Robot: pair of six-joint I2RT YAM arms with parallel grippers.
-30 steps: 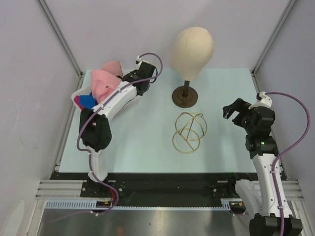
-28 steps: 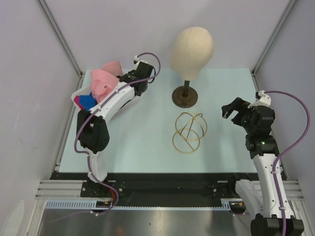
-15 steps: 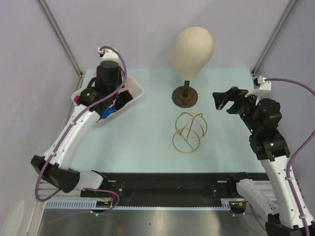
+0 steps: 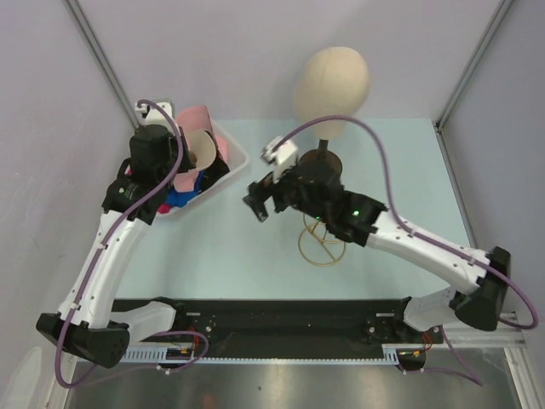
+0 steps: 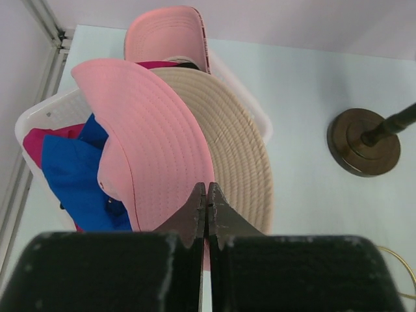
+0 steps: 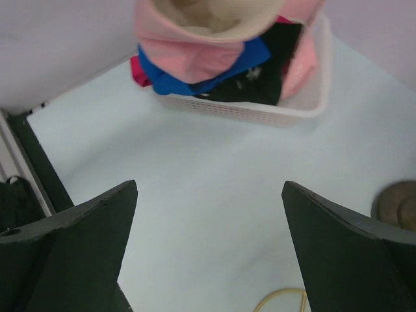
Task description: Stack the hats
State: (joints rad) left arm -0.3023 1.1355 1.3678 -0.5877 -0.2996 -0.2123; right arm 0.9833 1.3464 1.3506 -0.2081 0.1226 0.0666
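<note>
At 10 o'clock on the pale blue-green bench [image 4: 213,256], the white slatted plastic basket [image 6: 247,112] holds the hats in a heap. Your left jaws are pressed together on the brim of the bucket hat [image 5: 156,143], pinching its edge. The hat is soft salmon-pink cloth with rings of stitching outside and a beige lining stitched in the same rings inside. The brim is turned up on edge, so your left wrist view shows pink left of the jaws and beige right of them. Below it, toward 9 o'clock in that view, lies the crumpled blue cap [image 5: 68,172], with the magenta cap [image 5: 36,140] against the basket wall. The pink cap [image 5: 169,32] stands upright at the basket's far end, at 12 o'clock. You cannot tell whether the bucket hat rests on the caps or hangs free of them.

Your right jaws are spread wide and hold nothing. They are over bare bench near the centre, just off the basket's 4 o'clock side, facing it. The smooth, egg-shaped beige head [image 4: 332,77] stands at 12 o'clock on a thin post with a round dark base [image 5: 363,140]. The gold wire ball [image 4: 319,247] sits at the centre, partly hidden by the right arm [image 4: 409,239].
</note>
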